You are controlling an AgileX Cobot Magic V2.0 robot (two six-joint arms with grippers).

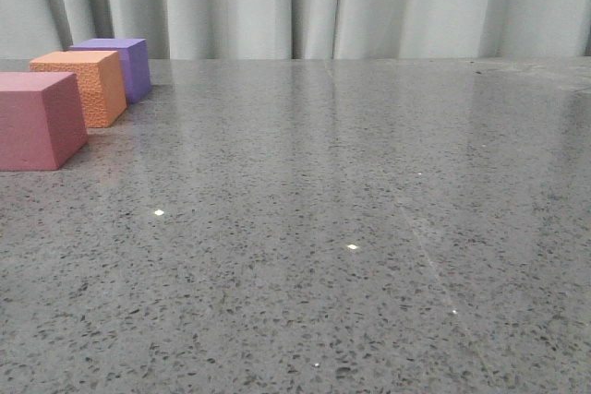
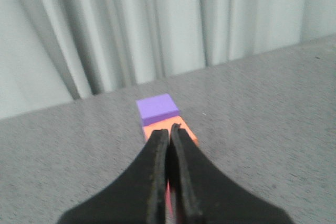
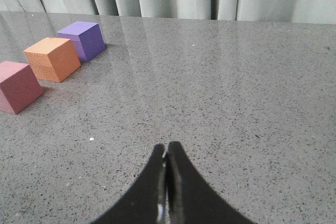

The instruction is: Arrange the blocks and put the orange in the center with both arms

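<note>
Three cubes stand in a row at the table's far left. The pinkish-red cube point(image 1: 39, 119) is nearest, the orange cube point(image 1: 83, 86) is in the middle, the purple cube point(image 1: 120, 65) is farthest. All three also show in the right wrist view: pinkish-red point(image 3: 17, 86), orange point(image 3: 52, 59), purple point(image 3: 82, 40). My left gripper point(image 2: 169, 130) is shut and empty, above the row; the orange cube point(image 2: 186, 129) and purple cube point(image 2: 156, 108) show past its tips, a pink sliver between the fingers. My right gripper point(image 3: 166, 146) is shut and empty over bare table, well right of the cubes.
The grey speckled tabletop point(image 1: 351, 228) stretches right of the cubes. A pale pleated curtain point(image 1: 305, 2) hangs behind the table's far edge. Neither arm shows in the front view.
</note>
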